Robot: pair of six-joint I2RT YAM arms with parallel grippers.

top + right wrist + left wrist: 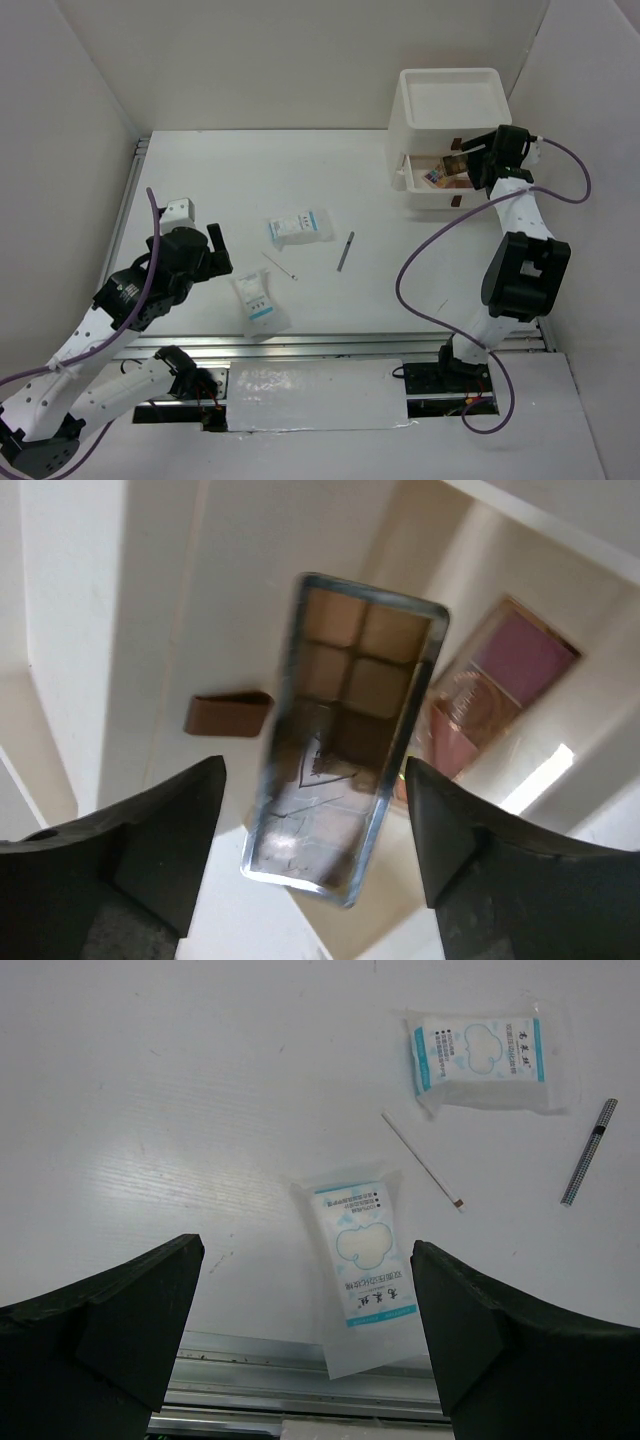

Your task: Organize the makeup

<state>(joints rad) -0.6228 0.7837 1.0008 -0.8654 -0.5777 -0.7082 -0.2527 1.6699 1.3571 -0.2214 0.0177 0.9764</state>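
My right gripper (472, 160) is at the open lower drawer of the white drawer unit (450, 105). In the right wrist view it (315, 770) is open, with gaps on both sides of a brown eyeshadow palette (345, 730) that leans tilted in the drawer. A pink compact (505, 675) lies behind the palette. My left gripper (217, 253) is open and empty above the table (308, 1250). A white-and-blue sachet (362, 1260) lies just ahead of it at the table's near edge. A second sachet (480, 1055) and a thin grey pencil (588, 1152) lie farther off.
A thin white stick (422, 1162) lies between the two sachets. A brown tab handle (228, 714) sits on the drawer front. A metal rail (300, 1370) runs along the near table edge. White walls enclose the table on three sides.
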